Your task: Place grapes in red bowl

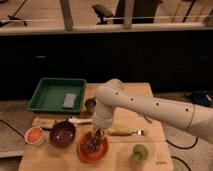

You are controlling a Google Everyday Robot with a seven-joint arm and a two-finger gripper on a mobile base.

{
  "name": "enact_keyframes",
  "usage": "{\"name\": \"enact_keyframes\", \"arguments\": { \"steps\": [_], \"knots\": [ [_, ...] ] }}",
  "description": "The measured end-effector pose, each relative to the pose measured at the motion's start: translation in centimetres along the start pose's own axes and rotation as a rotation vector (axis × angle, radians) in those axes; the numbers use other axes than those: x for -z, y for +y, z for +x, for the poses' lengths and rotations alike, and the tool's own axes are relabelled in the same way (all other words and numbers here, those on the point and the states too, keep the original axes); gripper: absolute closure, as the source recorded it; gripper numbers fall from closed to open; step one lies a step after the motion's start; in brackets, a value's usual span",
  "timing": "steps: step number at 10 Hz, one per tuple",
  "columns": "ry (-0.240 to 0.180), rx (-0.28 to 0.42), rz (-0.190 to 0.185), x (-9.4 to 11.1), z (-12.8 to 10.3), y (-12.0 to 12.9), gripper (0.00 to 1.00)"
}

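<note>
The red bowl (81, 151) sits near the front edge of the wooden table (125, 160), left of centre. The grapes (92, 145), a small dark bunch, hang into it from above. My gripper (95, 134) points straight down over the bowl at the end of the white arm (145, 107), shut on the top of the bunch. I cannot tell whether the grapes rest on the bowl's bottom.
A maroon bowl (62, 134) and a small white bowl with orange inside (34, 135) stand left of the red bowl. A green cup stands to its right, a fork-like utensil (125, 132) behind. A green tray (42, 100) and a small dark cup (90, 104) are at the back.
</note>
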Motion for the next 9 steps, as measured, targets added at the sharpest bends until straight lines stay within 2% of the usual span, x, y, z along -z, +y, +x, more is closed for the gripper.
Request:
{"name": "enact_keyframes", "arguments": {
  "steps": [9],
  "knots": [
    [-0.001,0.025,-0.001,0.02,-0.12,-0.06,0.98]
  ]
}}
